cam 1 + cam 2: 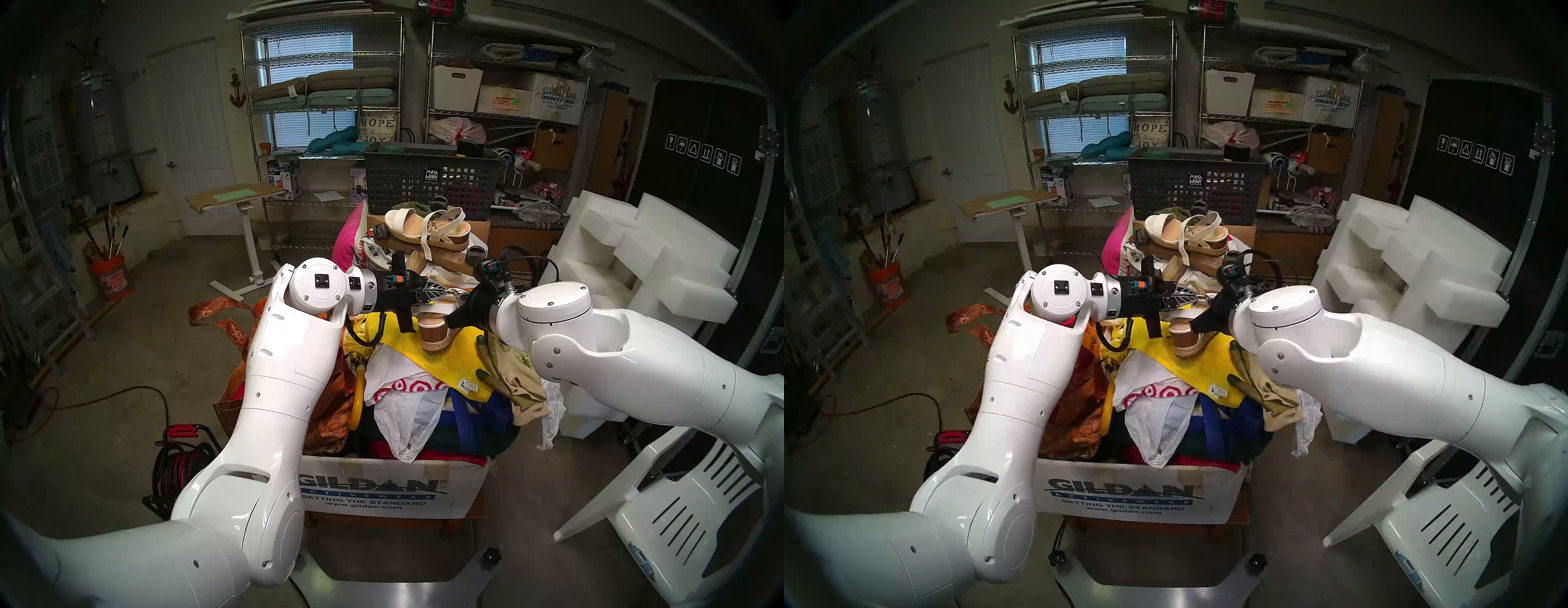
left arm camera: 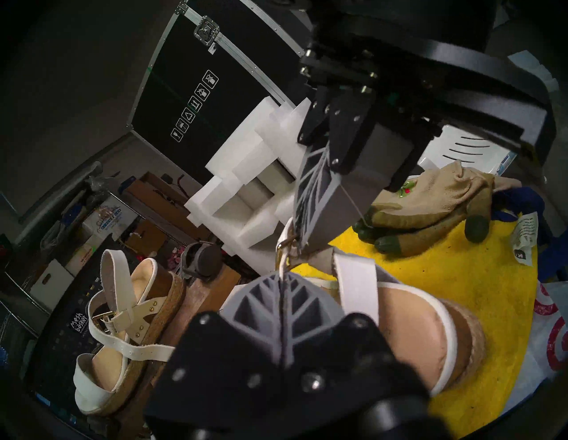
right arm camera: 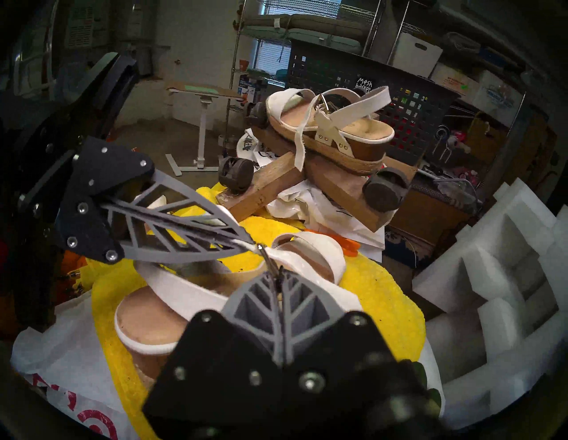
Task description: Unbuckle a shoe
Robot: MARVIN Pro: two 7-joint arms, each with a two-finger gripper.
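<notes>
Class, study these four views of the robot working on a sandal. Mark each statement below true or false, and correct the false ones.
1. The left tool and the right tool are both shut at the ankle buckle of the near sandal. True.
2. The near sandal rests on a blue cloth. False: it rests on a yellow cloth.
3. The twin sandal lies on a wooden dolly with caster wheels. True.
4. The gardening gloves lie on the wooden dolly. False: they lie on the yellow cloth, beside the near sandal.
</notes>
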